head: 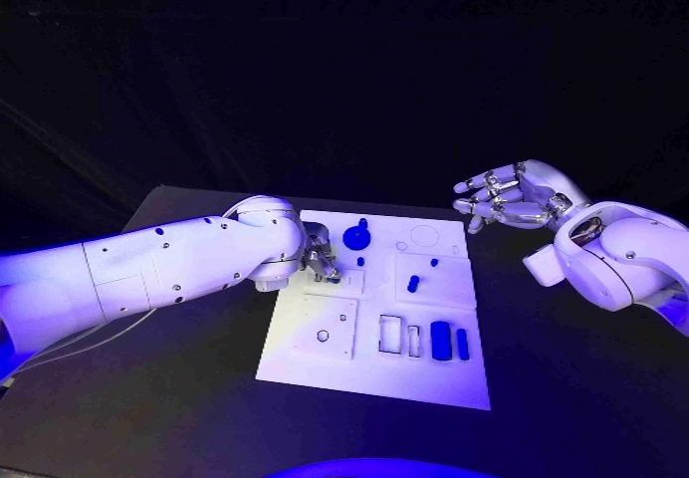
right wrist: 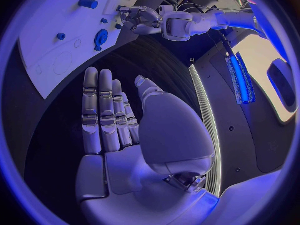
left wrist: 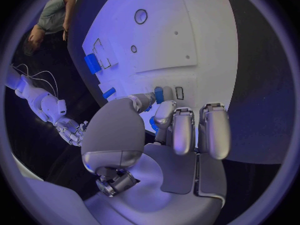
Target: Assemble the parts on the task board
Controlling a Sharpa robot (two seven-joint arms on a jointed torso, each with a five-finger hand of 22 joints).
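Observation:
The white task board (head: 366, 373) lies in the middle of the table. My left hand (head: 319, 264) is low over its far left part. In the left wrist view the thumb and a finger of the left hand (left wrist: 169, 135) pinch a small blue part (left wrist: 159, 94) beside a narrow slot (left wrist: 179, 92). A round blue part (head: 356, 237) stands just beyond the hand. More blue parts sit on the board: a short peg (head: 412, 283), a block (head: 439, 340) and a thin bar (head: 462, 343). My right hand (head: 506, 199) hovers beyond the board's far right corner, fingers lightly curled and close together, holding nothing (right wrist: 115, 120).
Empty rectangular recesses (head: 390, 334) and a round outline (head: 424, 237) mark the board. The black table (head: 574, 378) stretches around the board on every side. The left forearm (head: 172, 269) lies across the table's left part.

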